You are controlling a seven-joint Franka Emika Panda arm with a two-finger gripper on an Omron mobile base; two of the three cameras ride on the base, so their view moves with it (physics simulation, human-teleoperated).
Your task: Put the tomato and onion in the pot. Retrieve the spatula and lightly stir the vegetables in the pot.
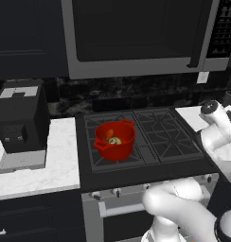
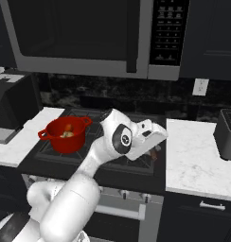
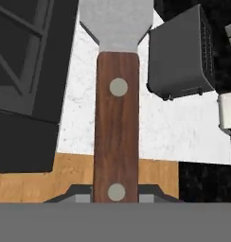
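The red pot (image 1: 114,146) (image 2: 65,139) stands on the left front burner of the stove. Inside it lie the orange-red tomato (image 1: 110,134) (image 2: 68,127) and the pale onion (image 1: 116,141) (image 2: 65,135). My gripper (image 2: 153,152) (image 3: 116,196) hangs low over the stove's right side, near the white counter, well right of the pot. It is shut on the spatula (image 3: 116,132), whose brown riveted handle runs up between the fingers to the grey blade (image 3: 115,23). A bit of brown handle (image 2: 154,154) shows under the hand.
A dark toaster (image 2: 226,134) (image 3: 181,56) sits on the right white counter (image 2: 198,160). A black coffee machine (image 1: 20,123) stands on the left counter. The microwave (image 1: 136,38) hangs above the stove (image 1: 155,142).
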